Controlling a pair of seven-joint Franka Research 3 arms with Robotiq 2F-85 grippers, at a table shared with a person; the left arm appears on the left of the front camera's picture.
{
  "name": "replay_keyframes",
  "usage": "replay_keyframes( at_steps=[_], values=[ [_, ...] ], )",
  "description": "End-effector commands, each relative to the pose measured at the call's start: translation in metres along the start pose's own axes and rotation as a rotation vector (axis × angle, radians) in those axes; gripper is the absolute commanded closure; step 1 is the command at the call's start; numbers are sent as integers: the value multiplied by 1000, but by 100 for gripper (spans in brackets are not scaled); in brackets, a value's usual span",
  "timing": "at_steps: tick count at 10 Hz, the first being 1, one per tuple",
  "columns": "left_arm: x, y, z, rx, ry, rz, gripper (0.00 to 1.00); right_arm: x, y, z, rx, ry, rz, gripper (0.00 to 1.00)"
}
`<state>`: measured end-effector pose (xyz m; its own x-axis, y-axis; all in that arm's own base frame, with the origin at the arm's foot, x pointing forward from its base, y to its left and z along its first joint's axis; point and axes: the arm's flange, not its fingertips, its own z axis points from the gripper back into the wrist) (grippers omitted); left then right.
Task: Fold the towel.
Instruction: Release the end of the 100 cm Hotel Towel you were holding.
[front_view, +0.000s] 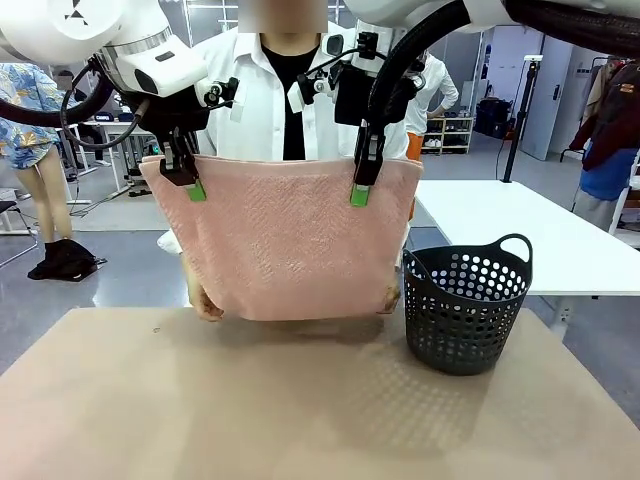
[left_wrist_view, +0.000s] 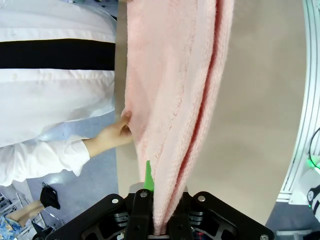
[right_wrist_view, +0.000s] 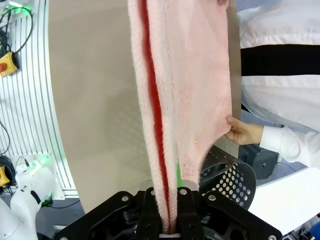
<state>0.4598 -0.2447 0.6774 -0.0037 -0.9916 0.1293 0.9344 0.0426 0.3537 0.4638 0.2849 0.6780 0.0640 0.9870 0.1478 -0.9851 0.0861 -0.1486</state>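
**A:** Where is the towel?

**B:** Up in front of you. The towel (front_view: 285, 240) hangs as a flat pink sheet between your 2 arms, over the far edge of the table (front_view: 300, 400), with its top edge stretched level.

**A:** And the pincers?

**B:** Both are gripping cloth. Your left gripper (front_view: 190, 180) is clamped on the top corner on its side, and your right gripper (front_view: 362, 185) is clamped on the other top corner. Each points downward with its green pads against the towel. In both wrist views the cloth is pinched tight between the fingers.

**A:** Is it a single layer?

**B:** No. From each wrist you can see 2 layers dropping away from the jaws, side by side, with a shadowed gap between them.

**A:** What is the person doing?

**B:** The person stands behind the towel in a white coat. The hand below the left gripper (front_view: 205, 300) holds one bottom corner. The hand below the right gripper (front_view: 392, 295) holds the other.

**A:** Does the bottom edge touch the table?

**B:** I cannot tell. It hangs right at the far edge.

**A:** Anything else near it?

**B:** A black basket (front_view: 465, 310) stands upright on the table, just beside the towel's lower corner on your right arm's side.
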Motion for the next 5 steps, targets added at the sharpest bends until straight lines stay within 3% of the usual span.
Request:
replay_keyframes(
  at_steps=[1,5],
  values=[
    [-1,1,2,8,2,7,100,-1,1,2,-6,-1,-1,100],
    [-1,1,2,8,2,7,100,-1,1,2,-6,-1,-1,100]
  ],
)
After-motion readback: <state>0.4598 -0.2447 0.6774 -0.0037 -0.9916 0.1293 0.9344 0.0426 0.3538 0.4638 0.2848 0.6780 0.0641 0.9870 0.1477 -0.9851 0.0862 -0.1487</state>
